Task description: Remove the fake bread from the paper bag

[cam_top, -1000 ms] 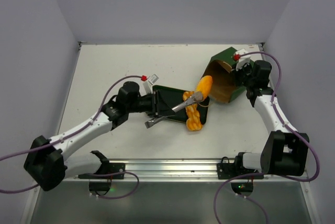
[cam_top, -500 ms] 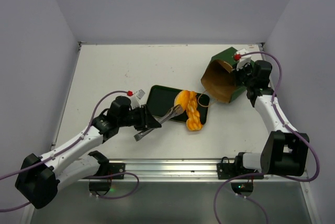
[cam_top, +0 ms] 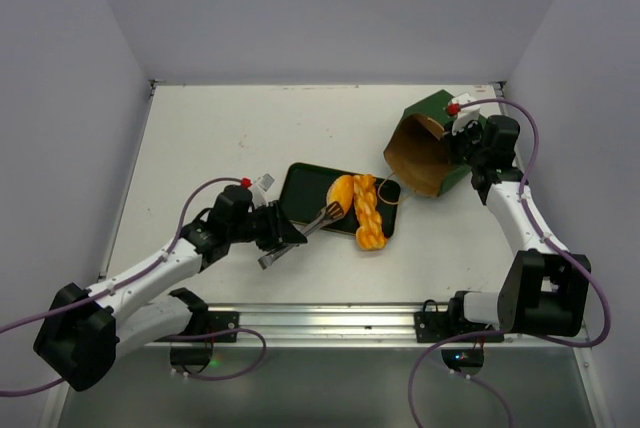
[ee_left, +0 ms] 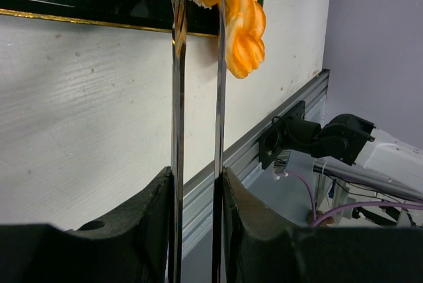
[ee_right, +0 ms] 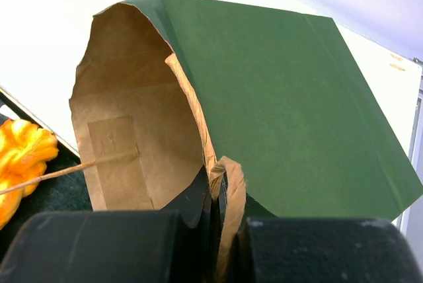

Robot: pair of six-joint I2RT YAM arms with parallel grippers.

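Currently pinching orange roll (cam_top: 342, 191) with metal tongs in left gripper (ee_left: 197, 5), over tray (cam_top: 300, 183) near tabletop's (cam_top: 220, 138) front edge, just beside braided loaf (cam_top: 369, 216). Clamping rim of tipped paper bag (cam_top: 425, 153) with closed right gripper (ee_right: 219, 223), toward far right corner.

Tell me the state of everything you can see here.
left tool: shut on the metal tongs
orange roll: gripped, down on the black tray
braided loaf: lying on the tray, one end overhanging
black tray: lying flat
paper bag: tipped on its side, mouth open
right tool: shut on the paper bag's rim
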